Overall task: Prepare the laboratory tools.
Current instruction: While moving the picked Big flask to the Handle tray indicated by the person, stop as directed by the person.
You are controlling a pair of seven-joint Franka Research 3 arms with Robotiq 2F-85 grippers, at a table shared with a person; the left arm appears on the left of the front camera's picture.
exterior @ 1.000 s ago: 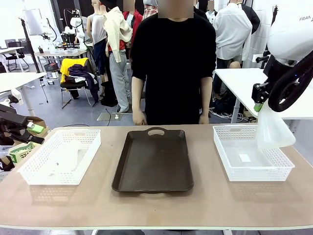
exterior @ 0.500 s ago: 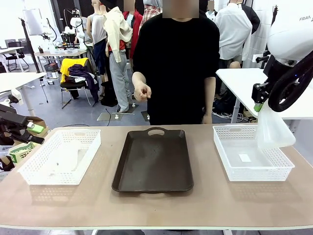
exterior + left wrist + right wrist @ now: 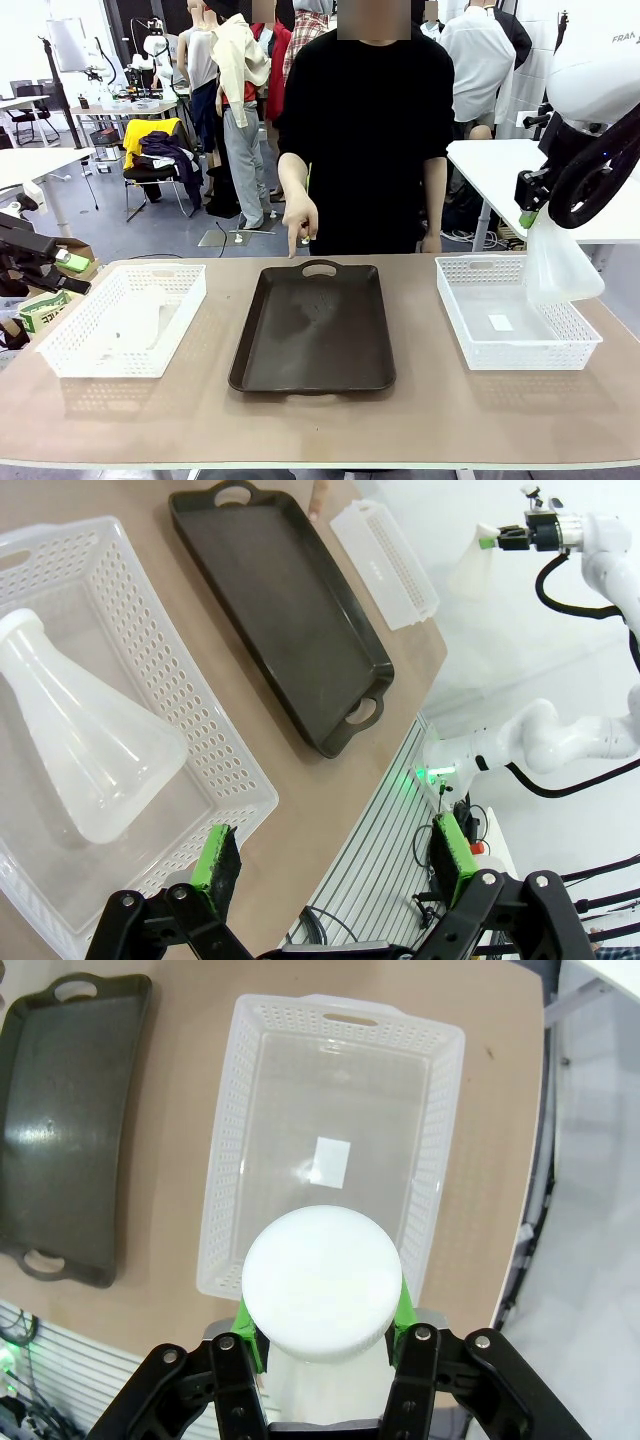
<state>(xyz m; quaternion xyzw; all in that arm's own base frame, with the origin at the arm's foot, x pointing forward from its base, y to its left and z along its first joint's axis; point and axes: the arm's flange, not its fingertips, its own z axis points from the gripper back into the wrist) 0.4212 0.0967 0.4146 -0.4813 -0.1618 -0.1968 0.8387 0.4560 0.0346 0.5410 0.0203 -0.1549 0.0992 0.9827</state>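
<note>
One frosted-white conical flask (image 3: pixel 85 745) lies on its side in the left white mesh basket (image 3: pixel 60 350). It shows faintly in the front view as well (image 3: pixel 135 330). My left gripper (image 3: pixel 335 855) hovers open above and beside that basket, its green pads (image 3: pixel 215 865) wide apart with nothing between them. The second flask (image 3: pixel 555 265) hangs tilted above the right basket (image 3: pixel 480 345), and my right gripper (image 3: pixel 528 215) is shut on its neck. From the right wrist, the flask's round end shows between the fingers (image 3: pixel 403 1310).
A dark brown tray (image 3: pixel 312 325) lies at the table's middle. A person stands at the far side with one hand (image 3: pixel 300 225) pointing down just above the tray's far handle. The right basket's floor bears a small white label (image 3: pixel 330 1160).
The person's hand has come up from their side and now points toward the tray's far end. Both arms and both flasks have stayed still.
</note>
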